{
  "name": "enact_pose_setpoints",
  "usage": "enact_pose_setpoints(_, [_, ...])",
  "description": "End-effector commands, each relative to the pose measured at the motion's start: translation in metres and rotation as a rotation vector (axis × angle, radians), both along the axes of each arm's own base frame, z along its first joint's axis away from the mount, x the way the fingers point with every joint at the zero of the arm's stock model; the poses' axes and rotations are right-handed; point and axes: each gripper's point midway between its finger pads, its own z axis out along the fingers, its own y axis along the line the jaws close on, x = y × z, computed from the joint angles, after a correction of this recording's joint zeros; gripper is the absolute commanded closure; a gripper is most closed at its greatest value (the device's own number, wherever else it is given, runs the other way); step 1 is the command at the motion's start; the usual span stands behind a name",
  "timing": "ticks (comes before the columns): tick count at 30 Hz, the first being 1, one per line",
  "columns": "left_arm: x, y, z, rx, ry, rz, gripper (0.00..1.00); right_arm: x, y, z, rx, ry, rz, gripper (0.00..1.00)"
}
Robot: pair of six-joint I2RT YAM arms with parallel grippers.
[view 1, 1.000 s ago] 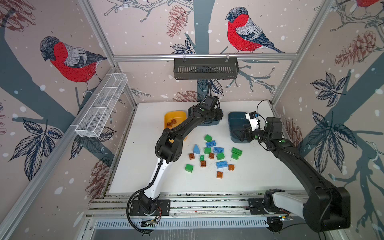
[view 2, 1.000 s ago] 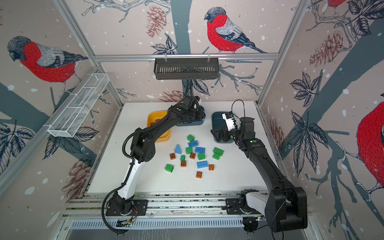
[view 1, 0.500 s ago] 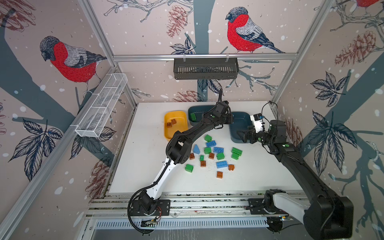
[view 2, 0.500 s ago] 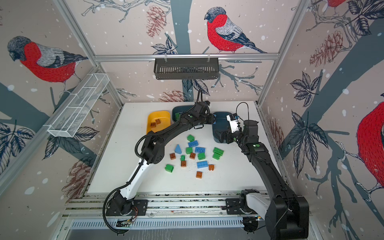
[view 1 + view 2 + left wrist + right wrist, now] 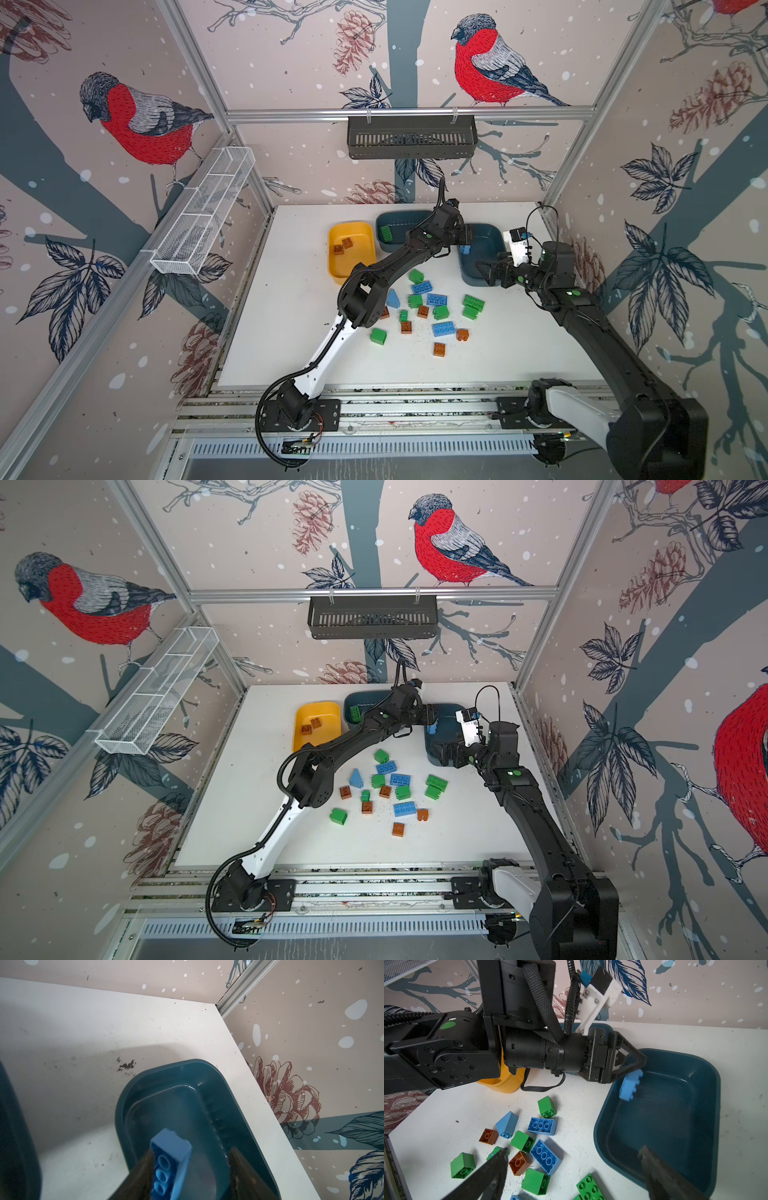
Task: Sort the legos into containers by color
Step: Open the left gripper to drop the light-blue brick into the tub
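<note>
Jaws parted, the left gripper [image 5: 636,1062] frees a light blue brick [image 5: 630,1084] just inside the wall of the teal tub [image 5: 675,1118]; nearer the tub's middle looks safer. The right gripper [image 5: 573,1150] hovers spread beside it.

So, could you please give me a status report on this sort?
Left pincer open over right teal tub. Light blue brick loose between its jaws. Right pincer open, empty, at that tub's near edge. Nothing blocking the drop.
</note>
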Motion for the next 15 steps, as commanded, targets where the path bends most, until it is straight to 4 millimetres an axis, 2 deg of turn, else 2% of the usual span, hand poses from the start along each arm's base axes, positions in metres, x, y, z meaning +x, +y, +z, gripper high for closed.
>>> enact_pose_setpoints(1, [0.005, 0.003, 0.036, -0.015, -0.085, 0.006, 0.34, 0.001, -0.001, 0.006, 0.001, -0.014, -0.004, 0.01])
enact_pose_setpoints(6, [-0.007, 0.021, 0.060, 0.057, -0.096, -0.026, 0.31, 0.000, 0.000, 0.008, 0.005, -0.015, 0.001, 0.01])
enact_pose_setpoints(9, [-0.027, 0.042, 0.056, 0.175, -0.057, -0.049, 0.30, 0.000, 0.000, 0.008, 0.006, -0.014, 0.004, 0.00])
enact_pose_setpoints(15, [-0.082, 0.109, 0.040, 0.388, 0.054, -0.043, 0.30, -0.003, 0.005, 0.008, 0.025, -0.011, 0.028, 0.01])
